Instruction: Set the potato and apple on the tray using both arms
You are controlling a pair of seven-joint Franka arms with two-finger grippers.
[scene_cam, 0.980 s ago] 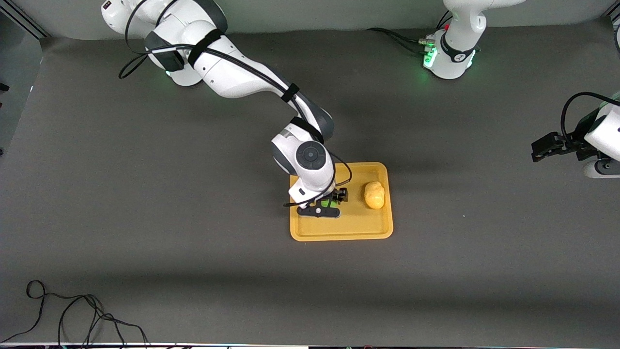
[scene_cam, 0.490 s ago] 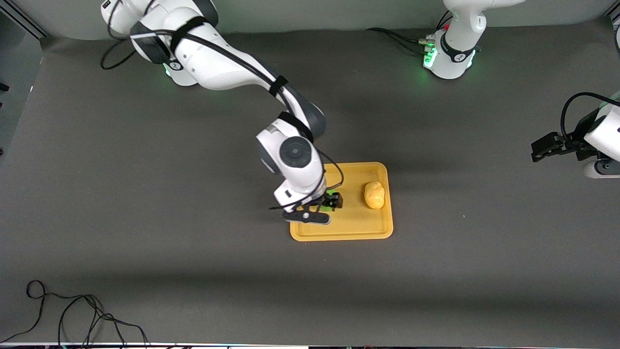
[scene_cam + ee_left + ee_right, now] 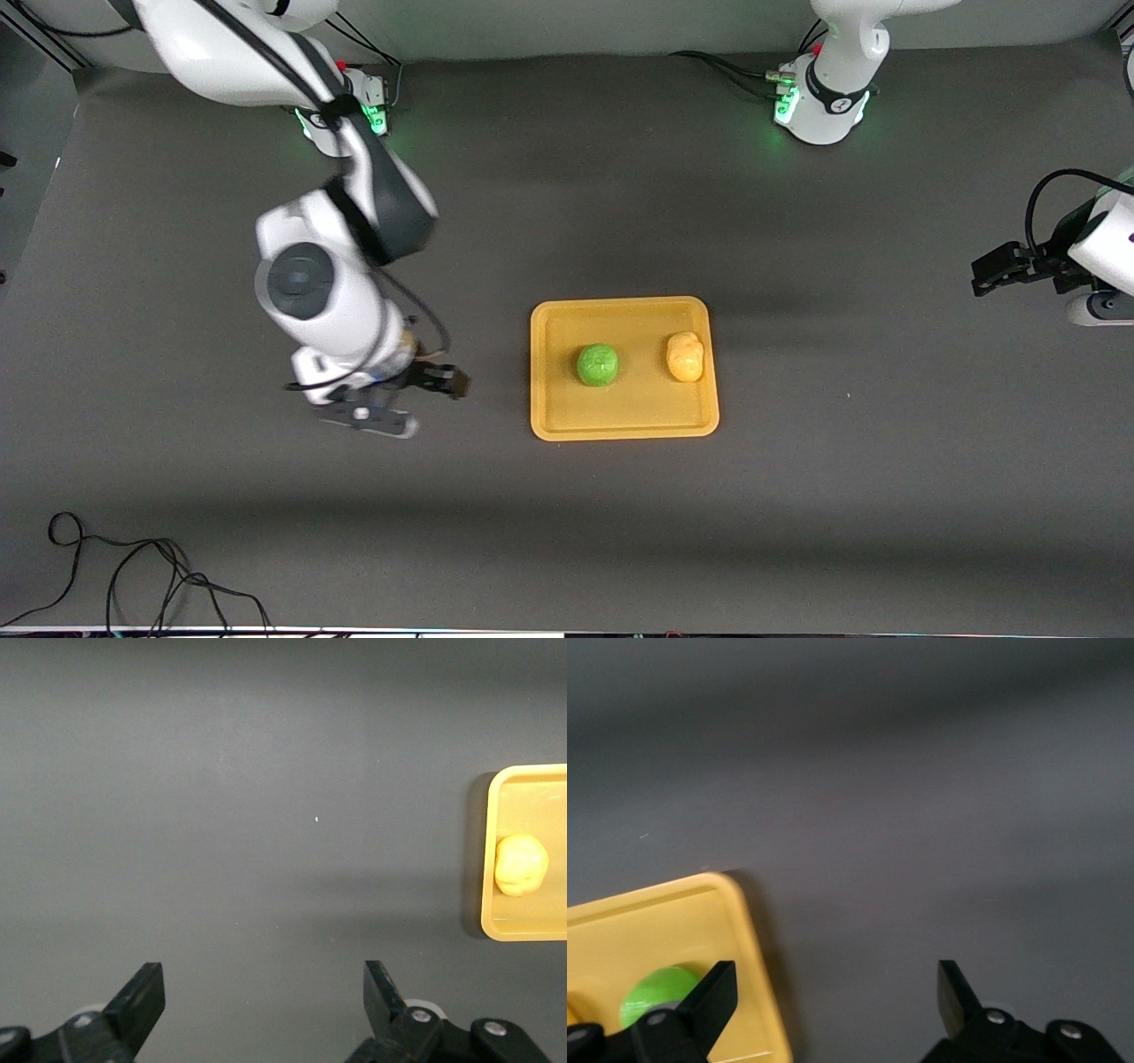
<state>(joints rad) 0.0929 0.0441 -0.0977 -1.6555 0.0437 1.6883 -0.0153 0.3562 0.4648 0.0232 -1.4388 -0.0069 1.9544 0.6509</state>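
On the tray (image 3: 624, 424), apple (image 3: 598, 364) beside potato (image 3: 685, 356); I judge both firm, rounded, roll-prone, best gripped across the middle. Right gripper (image 3: 416, 400) over bare desk (image 3: 266, 496), fingers spread, empty; left gripper (image 3: 992, 270) waits, likewise.

— What carries the scene?
— A bench (image 3: 797, 496) under a dark grey matte cover, with soft broad shadow bands across it.
— And past its edge?
— A pale grey wall (image 3: 576, 27) along the top, and a loose black cable (image 3: 133, 576) coiled at the near corner.
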